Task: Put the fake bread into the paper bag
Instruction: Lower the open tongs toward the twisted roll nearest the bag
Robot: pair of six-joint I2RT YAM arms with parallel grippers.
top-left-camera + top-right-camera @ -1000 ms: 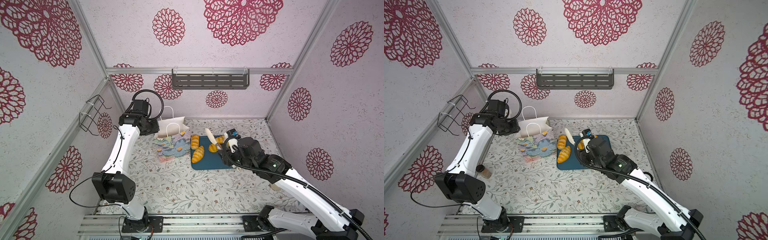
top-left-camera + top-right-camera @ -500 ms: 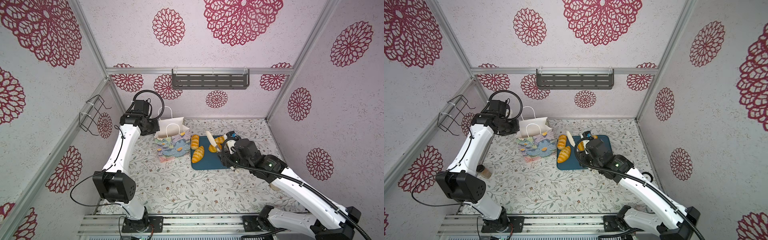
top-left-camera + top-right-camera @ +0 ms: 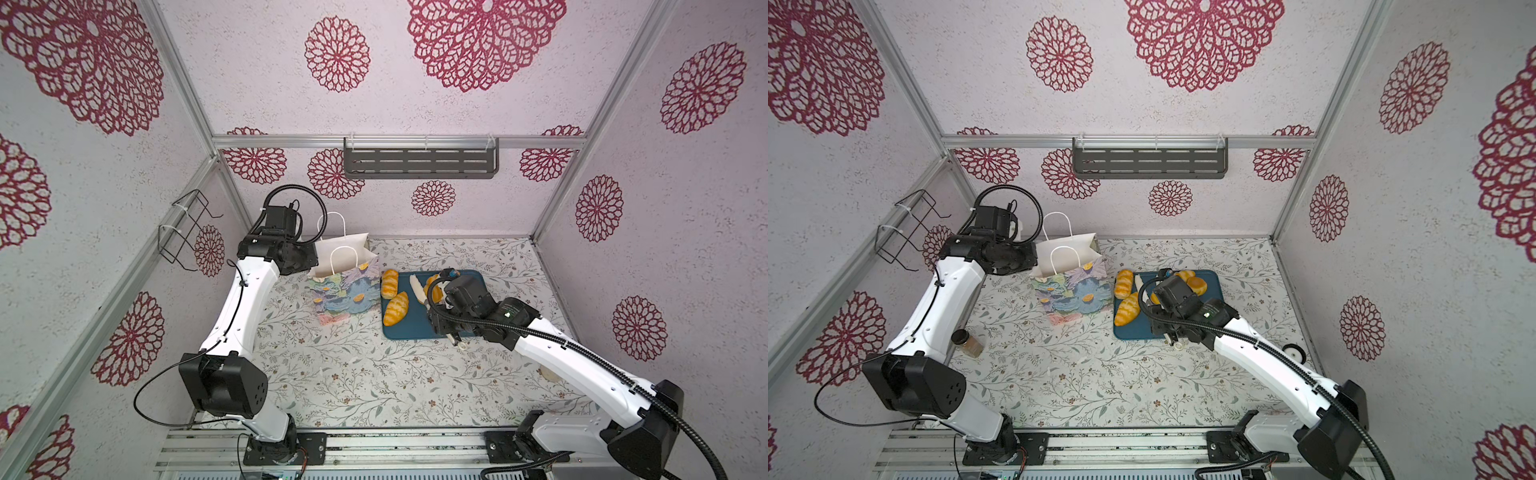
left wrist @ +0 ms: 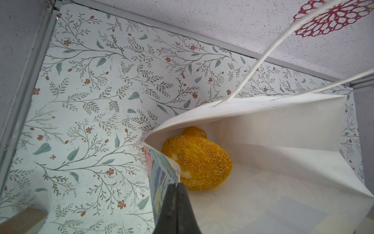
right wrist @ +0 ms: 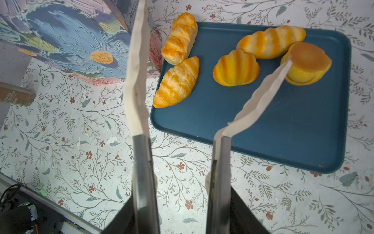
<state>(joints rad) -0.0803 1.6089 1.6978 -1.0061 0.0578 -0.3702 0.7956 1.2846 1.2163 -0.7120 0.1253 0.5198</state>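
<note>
The left fingers (image 4: pixel 172 204) pinch shut on the paper bag (image 4: pixel 273 121) rim, with one seeded loaf (image 4: pixel 202 162) inside. The right fingers (image 5: pixel 141 162), half spread, grip the tongs (image 5: pixel 136 71) above the tray (image 5: pixel 263 131). Five fake breads (image 5: pixel 177 83) lie there, one tong tip held short of the round bun (image 5: pixel 309 60).

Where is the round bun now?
The round bun sits on the teal tray, right of the paper bag in a top view, beside a striped roll, cream tongs held short of its edge.
</note>
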